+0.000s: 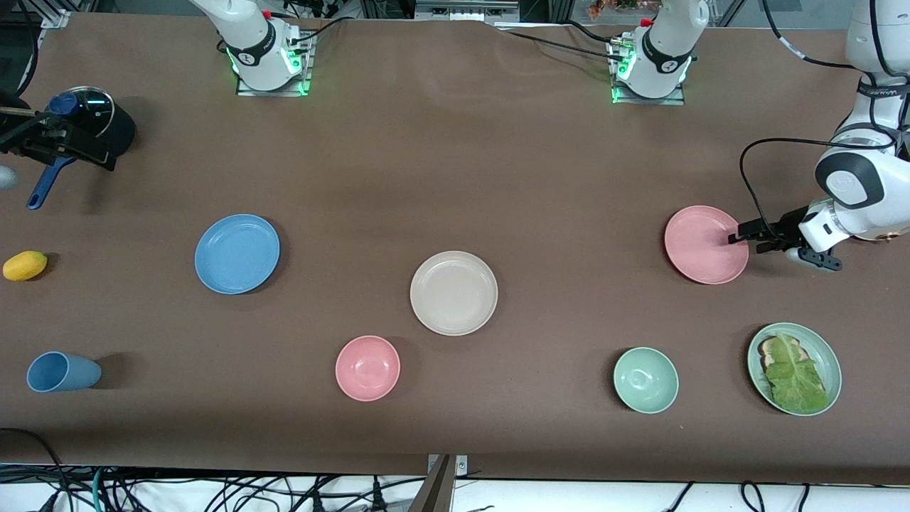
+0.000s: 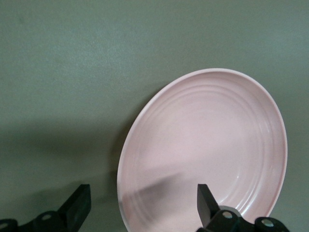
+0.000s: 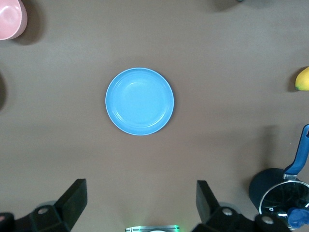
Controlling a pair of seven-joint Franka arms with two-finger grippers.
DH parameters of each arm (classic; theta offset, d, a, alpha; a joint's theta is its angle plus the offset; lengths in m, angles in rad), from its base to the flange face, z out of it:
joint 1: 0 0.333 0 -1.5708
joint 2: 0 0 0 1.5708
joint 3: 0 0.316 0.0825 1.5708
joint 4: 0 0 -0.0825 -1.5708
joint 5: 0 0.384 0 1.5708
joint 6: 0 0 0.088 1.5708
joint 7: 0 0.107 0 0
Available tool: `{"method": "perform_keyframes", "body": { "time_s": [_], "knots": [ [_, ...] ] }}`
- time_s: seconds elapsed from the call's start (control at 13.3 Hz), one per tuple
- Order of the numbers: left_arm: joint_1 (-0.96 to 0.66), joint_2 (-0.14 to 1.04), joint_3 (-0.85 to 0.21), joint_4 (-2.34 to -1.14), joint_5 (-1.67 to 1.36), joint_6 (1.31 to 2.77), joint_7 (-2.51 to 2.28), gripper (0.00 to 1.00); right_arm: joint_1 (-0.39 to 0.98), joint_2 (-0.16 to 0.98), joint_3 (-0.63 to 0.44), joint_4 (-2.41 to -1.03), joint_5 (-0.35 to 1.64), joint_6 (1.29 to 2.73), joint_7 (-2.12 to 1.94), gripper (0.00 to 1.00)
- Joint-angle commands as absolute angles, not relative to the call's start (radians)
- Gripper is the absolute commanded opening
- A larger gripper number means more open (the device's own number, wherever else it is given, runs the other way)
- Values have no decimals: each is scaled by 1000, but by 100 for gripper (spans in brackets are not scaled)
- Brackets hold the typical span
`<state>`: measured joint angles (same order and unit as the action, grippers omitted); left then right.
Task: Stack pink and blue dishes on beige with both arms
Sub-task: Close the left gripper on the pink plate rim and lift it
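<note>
The pale pink plate (image 1: 704, 245) lies toward the left arm's end of the table. My left gripper (image 1: 743, 238) is low at its rim and open. In the left wrist view the left gripper (image 2: 143, 189) straddles the rim of the pink plate (image 2: 207, 145), one finger over the dish and one over bare table. The sky-blue plate (image 1: 237, 254) lies toward the right arm's end. My right gripper (image 3: 140, 186) hangs open and empty high above the table, with the blue plate (image 3: 139, 101) well below it. The beige plate (image 1: 453, 292) sits mid-table with nothing on it.
A pink bowl (image 1: 367, 368) and a green bowl (image 1: 645, 380) stand nearer the camera than the beige plate. A green plate (image 1: 817, 345) holds lettuce on toast. A blue cup (image 1: 62, 371), a yellow fruit (image 1: 25, 265) and a lidded pot (image 1: 92, 117) sit at the right arm's end.
</note>
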<state>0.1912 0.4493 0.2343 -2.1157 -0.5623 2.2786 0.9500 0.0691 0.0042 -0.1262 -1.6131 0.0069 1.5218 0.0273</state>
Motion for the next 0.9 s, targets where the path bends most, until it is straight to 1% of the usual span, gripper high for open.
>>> {"method": "perform_keyframes", "body": {
  "time_s": [0.0,0.08,0.15,0.23,0.45,0.53,0.68,0.83],
  "knots": [
    [206,474,232,-2095,-595,2278,974,97,71,0,-127,-1606,14,1508,21,100],
    [206,474,232,-2095,-597,2278,974,95,71,0,-127,-1606,14,1509,21,100],
    [206,474,232,-2095,-603,2278,974,85,71,0,-127,-1606,14,1509,21,100],
    [204,476,232,-2095,-609,2278,974,74,71,0,-127,-1606,14,1508,21,100],
    [204,489,232,-2088,-611,2278,976,29,71,0,-127,-1606,14,1508,21,100],
    [204,494,232,-2086,-611,2278,979,22,71,0,-127,-1606,14,1508,21,100],
    [204,497,232,-2080,-611,2278,980,1,71,0,-127,-1606,14,1508,21,100],
    [204,497,232,-2080,-609,2278,983,0,71,0,-127,-1606,14,1508,21,100]
  ]
}}
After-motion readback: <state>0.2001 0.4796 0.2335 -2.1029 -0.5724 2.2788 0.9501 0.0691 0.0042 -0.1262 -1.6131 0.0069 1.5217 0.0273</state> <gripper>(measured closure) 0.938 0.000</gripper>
